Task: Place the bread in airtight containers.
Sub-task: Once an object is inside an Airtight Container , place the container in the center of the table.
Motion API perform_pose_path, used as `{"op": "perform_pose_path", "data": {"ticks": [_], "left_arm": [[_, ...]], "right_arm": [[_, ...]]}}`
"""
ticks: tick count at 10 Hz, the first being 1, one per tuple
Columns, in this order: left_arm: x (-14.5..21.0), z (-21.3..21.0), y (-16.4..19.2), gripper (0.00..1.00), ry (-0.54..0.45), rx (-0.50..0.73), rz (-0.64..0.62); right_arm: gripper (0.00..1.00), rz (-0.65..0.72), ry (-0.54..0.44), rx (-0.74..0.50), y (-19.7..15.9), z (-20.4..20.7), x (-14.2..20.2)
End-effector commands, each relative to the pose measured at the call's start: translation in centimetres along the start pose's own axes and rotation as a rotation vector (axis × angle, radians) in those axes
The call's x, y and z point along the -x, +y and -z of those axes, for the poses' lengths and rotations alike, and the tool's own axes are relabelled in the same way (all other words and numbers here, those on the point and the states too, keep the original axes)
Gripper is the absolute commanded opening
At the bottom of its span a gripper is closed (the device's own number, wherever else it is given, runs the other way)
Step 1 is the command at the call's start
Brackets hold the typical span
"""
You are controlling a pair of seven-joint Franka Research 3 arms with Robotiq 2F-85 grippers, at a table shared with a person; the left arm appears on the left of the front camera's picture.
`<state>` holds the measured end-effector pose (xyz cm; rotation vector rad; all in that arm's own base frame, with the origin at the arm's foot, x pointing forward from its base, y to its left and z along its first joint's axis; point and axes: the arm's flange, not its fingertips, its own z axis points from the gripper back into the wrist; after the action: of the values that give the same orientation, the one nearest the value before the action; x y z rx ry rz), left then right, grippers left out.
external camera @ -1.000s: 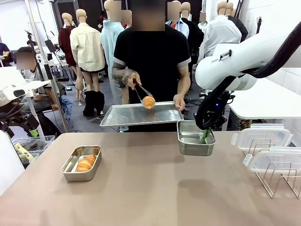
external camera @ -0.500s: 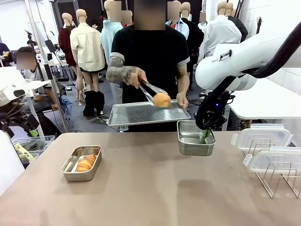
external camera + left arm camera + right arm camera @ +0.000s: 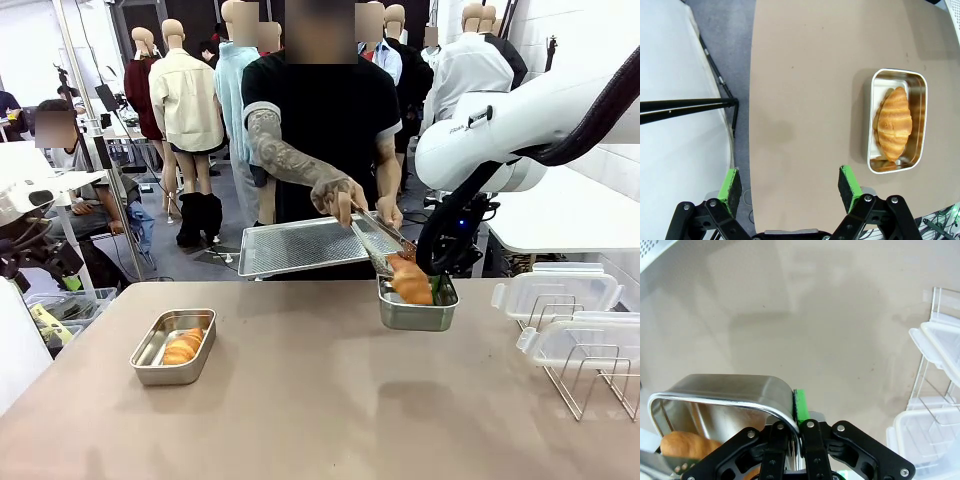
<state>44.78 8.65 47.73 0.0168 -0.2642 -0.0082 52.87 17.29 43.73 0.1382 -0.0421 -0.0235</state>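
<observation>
The right fingers point(image 3: 437, 290) are pinched shut on the wall of the right box point(image 3: 415, 315), holding it clear of the tabletop point(image 3: 320, 400), just as they did a second ago. From the front we see what has changed. The person's hand point(image 3: 338, 197) has swung the tongs point(image 3: 385, 245) down from over the tray point(image 3: 290, 248). The second croissant point(image 3: 411, 282) now sits at the mouth of that box, with the tongs on it. The left box point(image 3: 172, 376) rests on the tabletop with the first croissant point(image 3: 183, 346) in it, unmoved.

From the left wrist we see the left fingers point(image 3: 731, 186) spread wide and empty above the tabletop. The first croissant is golden-brown and ridged, and lies lengthwise in its lidless steel box.

From the right wrist we see the right fingers tight on the right box's rounded wall, with a brown end of bread inside.
</observation>
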Motion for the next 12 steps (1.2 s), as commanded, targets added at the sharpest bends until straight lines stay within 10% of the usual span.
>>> {"op": "perform_pose_path", "data": {"ticks": [1,12], "left_arm": [[0.32,-0.13,0.15,1.00,0.004,0.005,0.014],[0.32,-0.13,0.15,1.00,0.004,0.005,0.014]], "right_arm": [[0.00,0.002,-0.018,-0.005,0.14,-0.10,0.03],[0.00,0.002,-0.018,-0.005,0.14,-0.10,0.03]]}}
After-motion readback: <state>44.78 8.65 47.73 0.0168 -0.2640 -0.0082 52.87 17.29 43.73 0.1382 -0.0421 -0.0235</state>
